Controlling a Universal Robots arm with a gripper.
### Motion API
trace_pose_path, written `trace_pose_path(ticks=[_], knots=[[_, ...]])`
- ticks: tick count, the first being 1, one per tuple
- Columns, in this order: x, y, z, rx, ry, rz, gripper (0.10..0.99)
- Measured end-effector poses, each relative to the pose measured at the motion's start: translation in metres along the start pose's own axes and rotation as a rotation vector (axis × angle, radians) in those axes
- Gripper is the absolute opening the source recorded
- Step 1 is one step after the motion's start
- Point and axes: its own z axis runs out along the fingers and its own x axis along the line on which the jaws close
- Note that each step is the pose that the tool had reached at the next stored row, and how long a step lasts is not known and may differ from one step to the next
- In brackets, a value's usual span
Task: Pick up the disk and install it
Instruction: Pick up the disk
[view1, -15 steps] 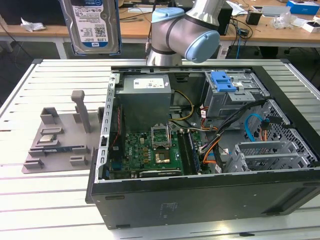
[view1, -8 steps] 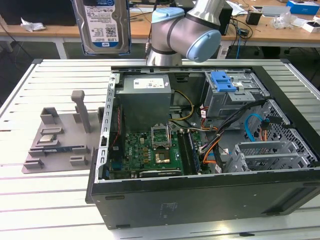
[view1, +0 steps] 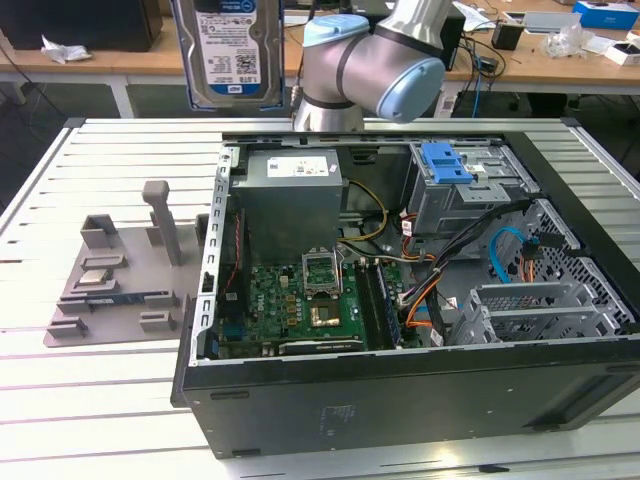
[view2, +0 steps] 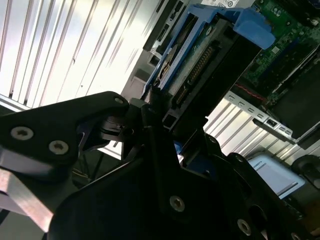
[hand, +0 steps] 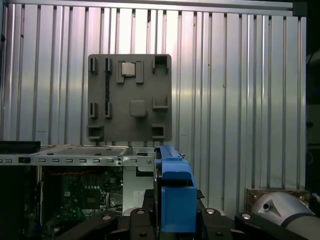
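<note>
Jaws of the gripper (view2: 157, 107) are clamped on the disk (view2: 200, 55) in the second wrist view, with black fingers (view2: 150, 132) pinching its end near the connector row and blue rail along its edges. In the first wrist view the disk (hand: 172, 192) stands edge-on between the fingers, with the slatted table (hand: 240, 100) and a grey fixture tray (hand: 130, 97) beyond it. In the exterior view the disk (view1: 228, 50) hangs upright, label outward, beside the arm (view1: 370, 60), behind the open computer case (view1: 400, 400) and clear of the table.

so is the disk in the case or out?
Out. In the exterior view the disk hangs upright outside the open case; in the second wrist view the gripper grips it.
</note>
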Motion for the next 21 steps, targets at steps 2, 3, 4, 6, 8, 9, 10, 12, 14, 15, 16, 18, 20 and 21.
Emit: trace_pose_path(ticks=[2,3,4,6,8,9,10,12,14,15,16,18,20,21], knots=[[0.0001,-0.0064,-0.0003,0.000,0.0001,0.000,0.369],[0.0003,-0.0098,-0.0004,0.000,0.0000,0.000,0.369],[0.0003,-0.0126,-0.0005,0.000,0.0000,0.000,0.369],[0.0006,-0.0234,-0.0010,0.000,0.0000,0.000,0.369],[0.0008,-0.0292,-0.0012,0.000,0.0001,0.000,0.369],[0.0008,-0.0325,-0.0013,0.000,0.0000,0.000,0.369],[0.0009,-0.0347,-0.0014,0.000,0.0000,0.000,0.369],[0.0010,-0.0402,-0.0016,0.000,0.0000,0.000,0.369],[0.0013,-0.0491,-0.0020,0.000,0.0000,0.000,0.369],[0.0014,-0.0537,-0.0022,0.000,0.0001,0.000,0.369],[0.0015,-0.0586,-0.0024,0.000,0.0000,0.000,0.369],[0.0017,-0.0660,-0.0026,0.000,0.0000,0.000,0.369],[0.0020,-0.0768,-0.0030,0.000,0.0001,0.000,0.369],[0.0021,-0.0811,-0.0032,0.000,0.0001,0.000,0.369]])
